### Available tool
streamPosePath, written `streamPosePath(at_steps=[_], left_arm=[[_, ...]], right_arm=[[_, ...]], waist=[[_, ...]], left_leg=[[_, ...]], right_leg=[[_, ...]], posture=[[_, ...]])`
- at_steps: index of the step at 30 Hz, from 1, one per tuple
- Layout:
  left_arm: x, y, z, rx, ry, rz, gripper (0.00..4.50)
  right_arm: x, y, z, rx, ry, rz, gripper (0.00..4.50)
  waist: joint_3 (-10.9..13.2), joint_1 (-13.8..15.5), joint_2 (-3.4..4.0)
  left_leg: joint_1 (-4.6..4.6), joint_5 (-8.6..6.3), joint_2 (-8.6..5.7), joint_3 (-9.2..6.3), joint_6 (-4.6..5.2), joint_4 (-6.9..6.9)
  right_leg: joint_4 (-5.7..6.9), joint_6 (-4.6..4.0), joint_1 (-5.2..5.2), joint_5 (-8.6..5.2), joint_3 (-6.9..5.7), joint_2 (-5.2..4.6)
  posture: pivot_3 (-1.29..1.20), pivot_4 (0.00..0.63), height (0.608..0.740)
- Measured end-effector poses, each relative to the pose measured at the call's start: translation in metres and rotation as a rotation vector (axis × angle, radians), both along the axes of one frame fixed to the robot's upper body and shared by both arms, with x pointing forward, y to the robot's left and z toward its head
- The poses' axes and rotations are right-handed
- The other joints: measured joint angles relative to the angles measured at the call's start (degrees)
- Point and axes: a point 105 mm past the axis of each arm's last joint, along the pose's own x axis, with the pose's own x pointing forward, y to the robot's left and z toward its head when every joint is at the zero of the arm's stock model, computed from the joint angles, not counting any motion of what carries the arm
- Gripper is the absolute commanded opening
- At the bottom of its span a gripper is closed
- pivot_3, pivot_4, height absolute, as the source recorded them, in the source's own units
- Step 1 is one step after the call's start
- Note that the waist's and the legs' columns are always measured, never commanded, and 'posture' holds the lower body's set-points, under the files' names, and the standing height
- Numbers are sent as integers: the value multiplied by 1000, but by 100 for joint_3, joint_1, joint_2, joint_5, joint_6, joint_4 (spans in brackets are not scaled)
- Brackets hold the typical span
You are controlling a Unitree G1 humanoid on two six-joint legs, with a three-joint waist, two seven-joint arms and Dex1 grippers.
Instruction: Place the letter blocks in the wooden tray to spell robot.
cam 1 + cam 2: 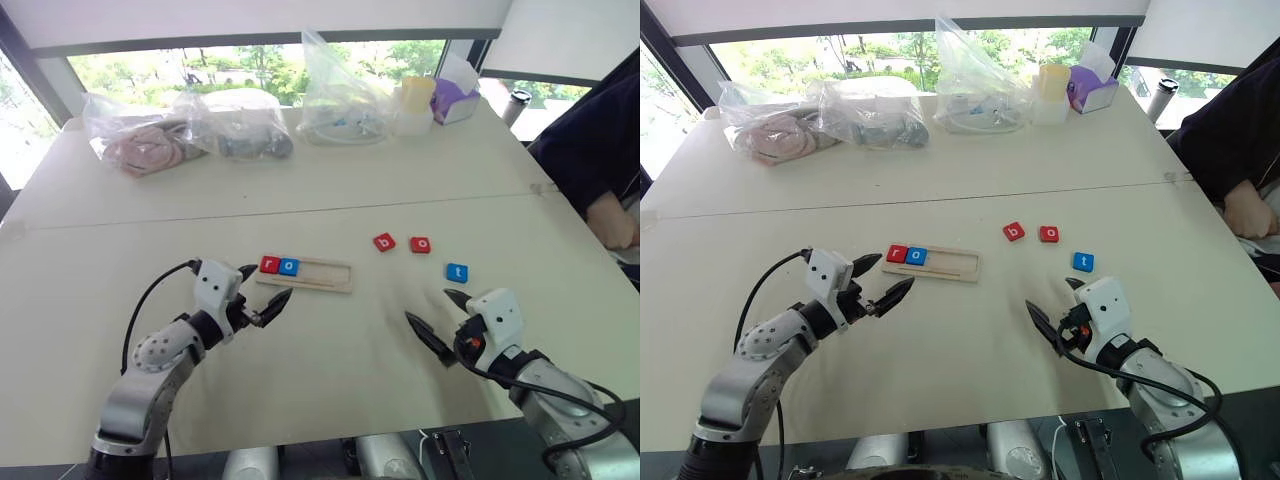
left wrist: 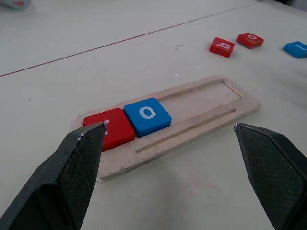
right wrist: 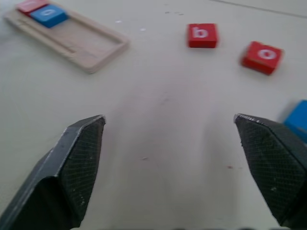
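A big pale table (image 1: 330,200) is seen, and everything rests on it. At its far edge, clear plastic bags (image 1: 190,130) with soft things inside are lined up, and a purple tissue box (image 1: 455,100) is set near them. A person's dark sleeve (image 1: 590,150) is seen at the right side of the table.

The left gripper (image 1: 265,290) is held just in front of the left end of the wooden tray (image 1: 325,275). Its two black fingers are spread wide, and nothing is held between them. The right gripper (image 1: 440,318) is held over bare table, near the blue "t" block (image 1: 457,272). Its fingers are spread wide too, and nothing is pinched.

The wooden tray is laid flat in the middle of the table, between the two grippers. Two letter blocks are already placed at its left end: a red block (image 1: 269,264) first, its letter partly hidden in the left wrist view, and a blue "o" block (image 1: 289,266) touching it on the right. The rest of the tray is bare wood.

Three more blocks are left on the table to the right of the tray. A red "b" block (image 1: 384,241) is nearest the tray, a red "o" block (image 1: 420,244) is just beside it, and the blue "t" block is set a bit closer to the robot.
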Motion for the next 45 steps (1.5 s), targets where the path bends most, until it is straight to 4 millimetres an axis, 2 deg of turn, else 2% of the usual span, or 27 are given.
streamPosePath(at_steps=[4, 7, 9, 13, 16, 21, 24, 30, 35, 45], left_arm=[[13, 3, 17, 13, -6, -89, 4500], [14, 8, 24, 36, 3, -159, 4500], [16, 15, 23, 89, 33, -260, 4500], [27, 27, 44, 199, 10, -455, 4500], [37, 34, 48, 282, -15, -588, 4500], [62, 28, 49, 386, -30, -761, 4500], [69, 28, 41, 463, -27, -805, 4500], [78, 18, 9, 562, 28, -875, 4500], [82, 18, 7, 612, 29, -882, 4500], [89, 22, -1, 646, 28, -815, 4500]], right_arm=[[10, 0, 18, -17, -10, 109, 4412], [12, 1, 25, -19, -6, 154, 4412], [14, 3, 29, -41, -1, 196, 4412], [23, 6, 48, -80, -56, 246, 4412], [23, 16, 49, -70, -42, 291, 4412], [23, 31, 52, -81, -56, 346, 4412], [23, 38, 51, -90, -57, 362, 4412], [17, 43, 52, -100, -76, 345, 4412], [11, 44, 46, -92, -56, 315, 4412], [6, 46, 45, -86, -66, 281, 4412]], waist=[[0, 0, -1], [1, -1, -1], [5, 1, 1], [11, 3, -5], [10, 7, -3], [11, 32, -7], [11, 0, -7], [12, 19, -8], [12, 16, -9], [11, 11, -11]], left_leg=[[2, 0, -6, 0, 0, 3], [2, -1, -5, -1, 2, -6], [-2, -1, -4, -2, 4, -7], [-2, -1, -5, -4, 4, 2], [-5, -1, -8, 1, 4, 1], [-35, 0, -13, -5, 5, 14], [-46, -1, -13, -4, 7, 14], [-87, -2, -13, -16, 9, 17], [-86, -2, -15, -15, 11, 21], [-81, -2, -14, -15, 11, 56]], right_leg=[[1, 0, 3, 1, 0, 2], [0, 3, 2, 0, 0, 3], [5, 3, -6, 0, -1, 8], [6, -2, -4, 2, -4, 10], [1, -2, -3, 2, -3, 4], [1, -4, -17, 9, -6, 3], [2, 1, -26, 22, -4, 3], [11, 22, -65, 33, -11, 7], [15, 23, -66, 33, -9, 7], [50, 24, -61, 33, -8, 8]], posture=[[0, 150, 740], [0, 150, 740], [0, 150, 740], [0, 150, 740], [0, 150, 740], [0, 150, 740], [0, 150, 740], [0, 150, 740], [0, 150, 740], [0, 150, 740]])
